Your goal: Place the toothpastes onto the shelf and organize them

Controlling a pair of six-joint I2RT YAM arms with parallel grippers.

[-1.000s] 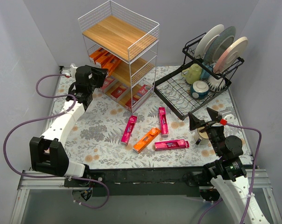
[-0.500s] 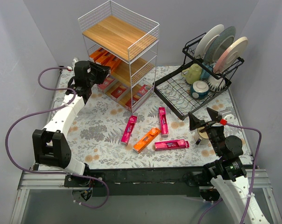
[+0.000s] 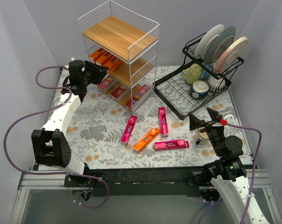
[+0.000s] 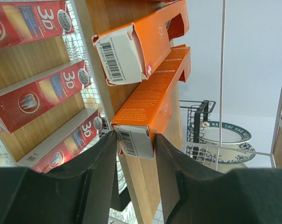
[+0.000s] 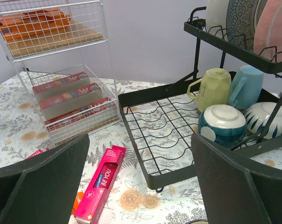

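My left gripper [image 3: 97, 71] reaches into the middle tier of the white wire shelf [image 3: 131, 28]. In the left wrist view its fingers [image 4: 96, 175] close on the end of an orange toothpaste box [image 4: 152, 98] lying on the wooden board, beside another orange box [image 4: 141, 44]. Dark red "3D" boxes [image 4: 43, 95] lie on the tier below. On the table lie three pink boxes [image 3: 129, 129] [image 3: 163, 121] [image 3: 171, 144] and an orange one [image 3: 147, 139]. My right gripper [image 3: 203, 119] is open and empty at the near right; one pink box [image 5: 101, 182] shows below it.
A black wire dish rack [image 3: 178, 100] with plates, mugs and bowls stands at the back right, close to the shelf's right side. A cup [image 3: 203, 135] sits on the table just under my right gripper. Purple-grey walls close in on both sides.
My left gripper has turned a little at the shelf's middle tier. The right arm and the boxes on the table have not moved.
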